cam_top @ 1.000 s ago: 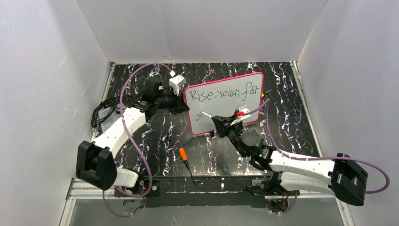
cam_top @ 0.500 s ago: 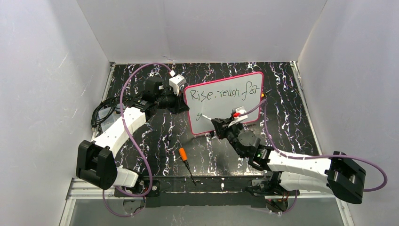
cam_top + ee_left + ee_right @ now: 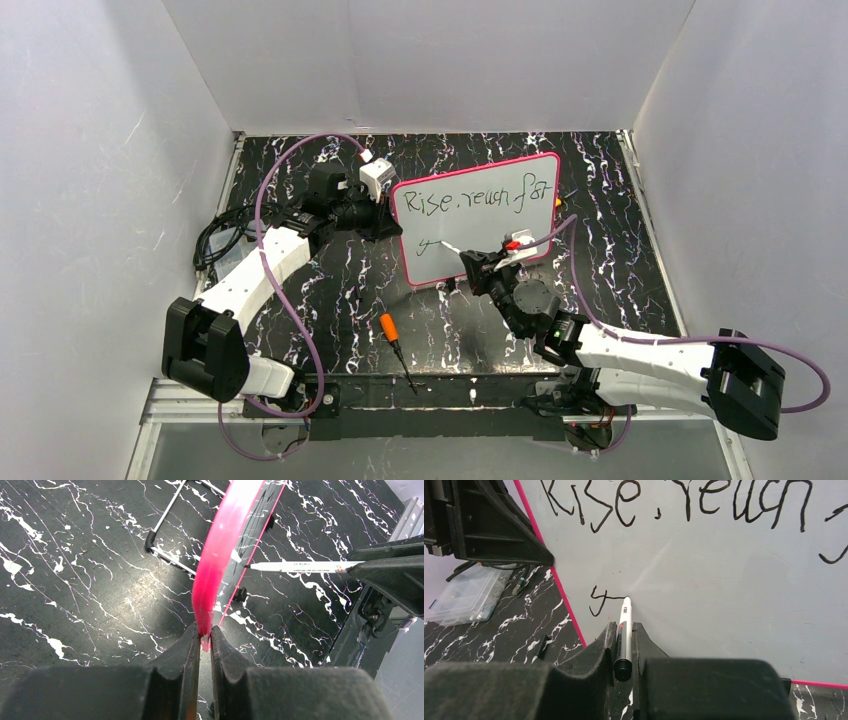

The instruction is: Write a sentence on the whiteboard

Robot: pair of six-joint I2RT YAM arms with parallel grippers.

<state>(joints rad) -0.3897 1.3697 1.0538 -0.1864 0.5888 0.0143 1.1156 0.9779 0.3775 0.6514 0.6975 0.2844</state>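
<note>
The left arm (image 3: 262, 262) is extended forward and inward, wrist level. The left gripper (image 3: 204, 632) has its jaws clamped on the edge of the whiteboard (image 3: 220, 555). The right arm (image 3: 640, 352) reaches forward-left from its base, forearm low. The right gripper (image 3: 624, 626) has its jaws pinched on the marker (image 3: 625, 611), with the fingers aimed at the board face.

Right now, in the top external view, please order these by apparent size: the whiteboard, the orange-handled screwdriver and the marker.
1. whiteboard, by far the largest.
2. orange-handled screwdriver.
3. marker: only its front part shows beyond the right gripper, so ranking it below the screwdriver is unsure.
</note>
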